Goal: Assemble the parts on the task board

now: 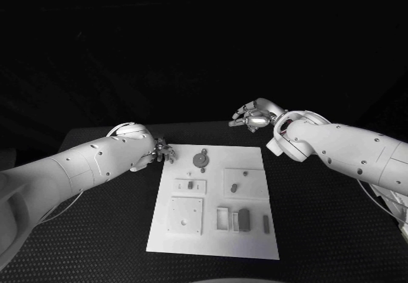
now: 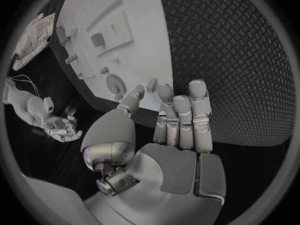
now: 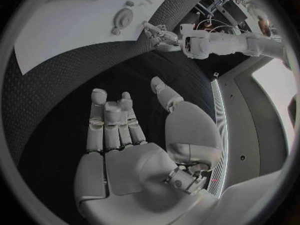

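Observation:
The white task board [image 1: 214, 243] lies in the middle of the black table. On it are a round disc part [image 1: 200, 159], small dark parts [image 1: 233, 188] near the middle and a longer part [image 1: 244, 219] standing in a slot toward the near edge. My left hand [image 1: 161, 151] rests by the board's far left corner, fingers extended, holding nothing. My right hand [image 1: 252, 115] is raised beyond the far right corner, palm empty. The left wrist view shows the left hand [image 2: 178, 125], the board [image 2: 150, 45] and the disc [image 2: 114, 81]. In the right wrist view the right hand [image 3: 128, 135] is above the mat, off the board [image 3: 62, 30].
Raised white blocks [image 1: 186, 214] and an open rectangular holder [image 1: 223, 218] sit on the board's near half. A black textured mat [image 1: 331, 224] surrounds the board on both sides. In the right wrist view my left hand [image 3: 159, 35] is at the board's corner.

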